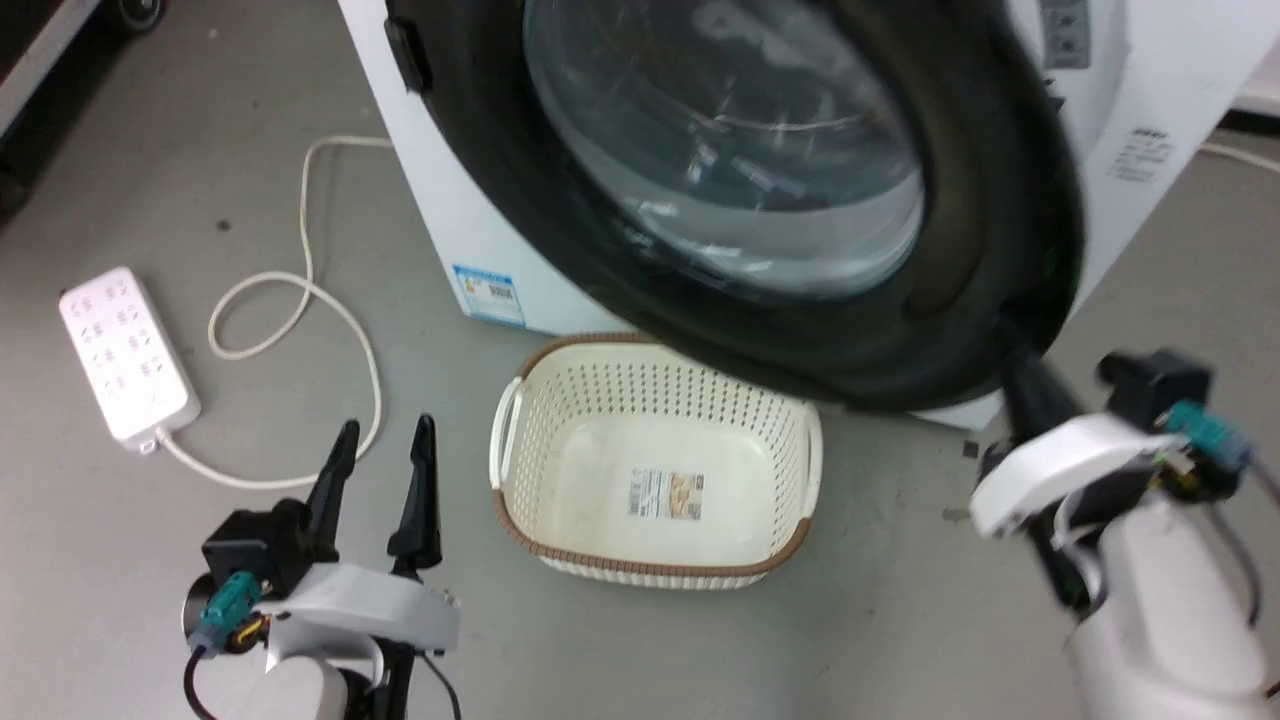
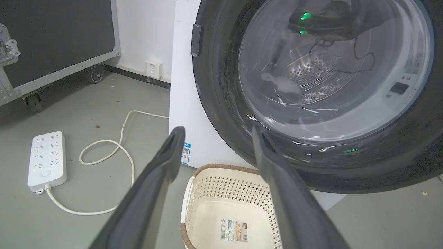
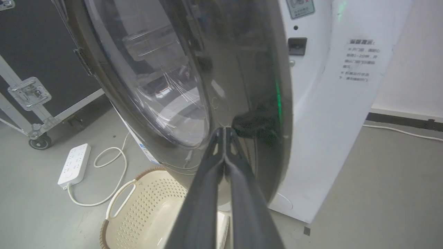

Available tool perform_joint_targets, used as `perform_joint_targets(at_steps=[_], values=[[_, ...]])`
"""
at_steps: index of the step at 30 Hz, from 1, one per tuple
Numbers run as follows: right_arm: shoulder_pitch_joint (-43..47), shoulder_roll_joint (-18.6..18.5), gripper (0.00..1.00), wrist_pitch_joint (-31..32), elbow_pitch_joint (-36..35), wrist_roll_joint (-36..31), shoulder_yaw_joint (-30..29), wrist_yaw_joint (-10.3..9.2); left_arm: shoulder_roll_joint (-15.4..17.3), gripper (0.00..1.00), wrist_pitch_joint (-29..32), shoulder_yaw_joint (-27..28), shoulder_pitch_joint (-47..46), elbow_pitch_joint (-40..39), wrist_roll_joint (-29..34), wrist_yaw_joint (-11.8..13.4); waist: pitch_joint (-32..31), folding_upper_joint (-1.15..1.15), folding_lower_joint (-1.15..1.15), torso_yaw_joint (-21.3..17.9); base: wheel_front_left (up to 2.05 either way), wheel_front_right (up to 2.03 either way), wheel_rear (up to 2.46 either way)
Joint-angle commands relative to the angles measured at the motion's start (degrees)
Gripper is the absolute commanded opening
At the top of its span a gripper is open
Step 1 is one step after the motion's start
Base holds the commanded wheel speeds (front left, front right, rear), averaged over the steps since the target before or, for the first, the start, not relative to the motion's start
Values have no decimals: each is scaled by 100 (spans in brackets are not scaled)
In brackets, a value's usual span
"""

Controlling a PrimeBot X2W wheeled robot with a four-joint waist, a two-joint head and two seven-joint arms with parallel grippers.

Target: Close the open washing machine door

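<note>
Right gripper [image 3: 225,130]: fingers pressed together, nothing between them. The tips touch the black ring of the washing machine door [image 3: 166,69], low on its right side, just right of the glass window [image 3: 148,86]. In the head view the right gripper [image 1: 1015,365] reaches up to the lower right rim of the door [image 1: 720,150]. It's blurred there, so contact can't be confirmed from that angle.

Left gripper [image 1: 386,425]: wide open, holding nothing, fingers pointing up. It hangs over the floor [image 1: 250,120] at lower left, well apart from the door. In the left wrist view the left gripper [image 2: 217,130] frames the lower left edge of the door [image 2: 328,86] and the basket [image 2: 221,186].

Door: not shut. The right wrist view shows its right edge standing off the white front of the washing machine [image 3: 328,121], with the latch slot [image 3: 297,46] in the front panel uncovered. The perforated drum [image 2: 311,69] is visible through the glass in the left wrist view.

Around:
- Cream perforated basket [image 1: 650,400] on the floor directly under the door, sticker [image 1: 665,495] on its bottom.
- Blue label [image 1: 488,293] low on the machine front, just behind the basket.
- White power strip [image 1: 125,355] further left, with its cord [image 1: 305,290] looping toward the machine.
- Black wheeled case [image 2: 52,34] at back left.
</note>
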Motion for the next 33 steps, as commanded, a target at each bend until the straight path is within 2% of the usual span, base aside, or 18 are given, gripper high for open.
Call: perform_joint_targets(at_steps=[1, 15, 28, 33], values=[[-195, -25, 0, -48, 31, -76, -113, -10, -31, 100, -25, 27, -87, -26, 51, -20, 106, 0, -1, 66, 0, 0, 0], [-1771, -25, 0, -37, 81, -1375, -1795, -10, -233, 100, -25, 151, -556, -161, 185, -233, 1045, 0, -1, 432, 0, 0, 0], [-2492, -25, 0, -144, 12, -1726, -2540, -10, -361, 100, -25, 344, -714, -89, 303, -401, 1322, 0, -1, 453, 0, 0, 0], [-2498, -25, 0, -318, 99, -1507, -2429, -10, -371, 100, -25, 444, -715, -49, 377, -443, 1156, 0, -1, 300, 0, 0, 0]])
